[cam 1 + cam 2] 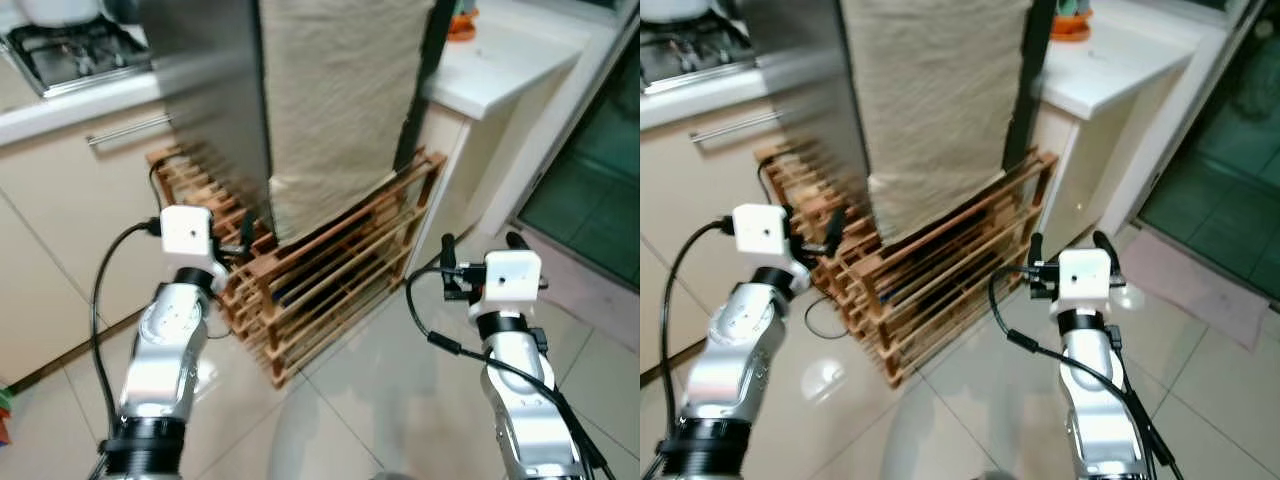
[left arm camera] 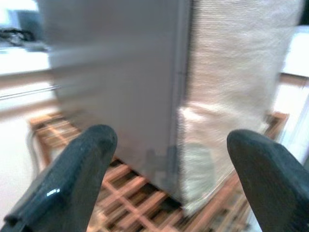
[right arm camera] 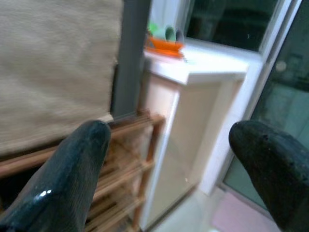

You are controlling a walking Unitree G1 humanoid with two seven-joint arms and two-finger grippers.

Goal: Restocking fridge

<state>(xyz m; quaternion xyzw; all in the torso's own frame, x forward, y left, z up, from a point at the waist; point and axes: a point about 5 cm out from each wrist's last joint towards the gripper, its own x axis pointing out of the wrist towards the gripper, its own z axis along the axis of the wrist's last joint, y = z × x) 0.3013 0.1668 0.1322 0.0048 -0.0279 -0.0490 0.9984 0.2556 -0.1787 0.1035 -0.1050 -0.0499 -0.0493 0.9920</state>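
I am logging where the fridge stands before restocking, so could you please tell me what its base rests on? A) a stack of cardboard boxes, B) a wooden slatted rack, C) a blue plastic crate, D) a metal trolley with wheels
B: the grey fridge, with a beige cloth hanging over its side, sits on a wooden slatted rack on the tiled floor.

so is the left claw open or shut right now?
Open. In the left wrist view the left claw's two black fingers stand wide apart with nothing between them, aimed at the grey fridge on the wooden rack.
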